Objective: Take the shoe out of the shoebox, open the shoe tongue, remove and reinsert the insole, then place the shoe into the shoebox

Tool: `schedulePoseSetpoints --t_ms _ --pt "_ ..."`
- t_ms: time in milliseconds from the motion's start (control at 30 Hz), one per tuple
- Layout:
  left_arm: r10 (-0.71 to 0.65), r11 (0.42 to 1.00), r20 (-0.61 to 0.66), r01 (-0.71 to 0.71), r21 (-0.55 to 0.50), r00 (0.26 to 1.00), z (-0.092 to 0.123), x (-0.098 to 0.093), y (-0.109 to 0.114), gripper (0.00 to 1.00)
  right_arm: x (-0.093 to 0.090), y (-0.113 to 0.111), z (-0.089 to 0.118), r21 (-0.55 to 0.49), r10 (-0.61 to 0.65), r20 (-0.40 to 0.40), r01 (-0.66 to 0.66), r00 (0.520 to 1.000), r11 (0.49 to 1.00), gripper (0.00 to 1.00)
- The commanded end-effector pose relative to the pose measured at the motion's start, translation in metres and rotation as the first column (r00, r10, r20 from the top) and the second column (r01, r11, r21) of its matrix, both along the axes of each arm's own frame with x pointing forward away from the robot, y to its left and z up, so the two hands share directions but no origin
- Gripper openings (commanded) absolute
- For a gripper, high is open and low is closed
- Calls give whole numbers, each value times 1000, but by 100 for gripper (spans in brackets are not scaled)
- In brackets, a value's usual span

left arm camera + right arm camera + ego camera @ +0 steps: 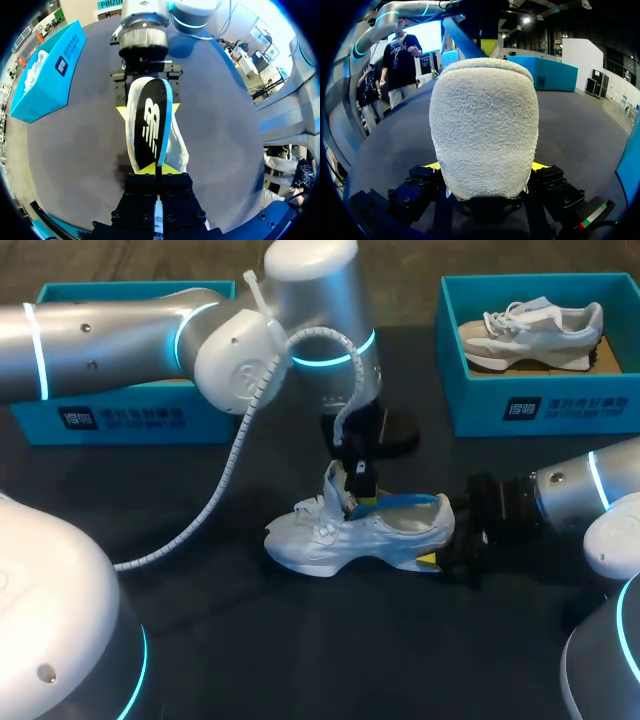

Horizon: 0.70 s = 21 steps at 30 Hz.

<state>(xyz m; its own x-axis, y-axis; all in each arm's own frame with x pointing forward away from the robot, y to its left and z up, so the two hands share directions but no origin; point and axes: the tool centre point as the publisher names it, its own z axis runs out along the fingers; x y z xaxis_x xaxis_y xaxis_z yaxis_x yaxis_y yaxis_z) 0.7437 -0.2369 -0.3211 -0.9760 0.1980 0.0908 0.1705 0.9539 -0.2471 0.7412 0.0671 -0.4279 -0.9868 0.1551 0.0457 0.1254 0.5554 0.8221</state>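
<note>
Right wrist view: right gripper [487,170] clamps the heel of the white shoe [485,125] from both sides, with a yellow tip showing at each flank. The heel fabric fills the space just ahead of the fingers. Left wrist view: left gripper [156,169] is pressed together on the thin end of the insole [150,125], which has a black face and a blue edge. The insole runs ahead from the fingers along the shoe opening toward the right gripper; near end lower, far end lifted above the heel. Head view: shoe stands on its sole mid-table [300,640], toe toward my left, heel in the right gripper. The left gripper hangs straight down over the tongue area. Shoe sits outside both boxes. Farther back, the left shoebox [130,410] lies behind the left arm [120,340], contents hidden. The right shoebox [540,400] stands well apart at the far right and holds a second, grey shoe [535,330].
</note>
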Motion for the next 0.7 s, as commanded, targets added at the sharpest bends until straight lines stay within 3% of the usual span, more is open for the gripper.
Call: schedulePoseSetpoints --t_ms 33,300,700 --pt "1 1000 3 -1 -20 1000 13 -6 2 0 0 1 -2 -4 -2 0 2 1000 1000 0" --pt "14 999 -10 -15 -49 1000 15 -11 -16 0 0 1 -2 -4 -2 0 2 1000 1000 0" --pt "68 992 -56 -74 -105 996 8 -12 -24 0 0 1 -2 -4 -2 0 2 1000 1000 0"
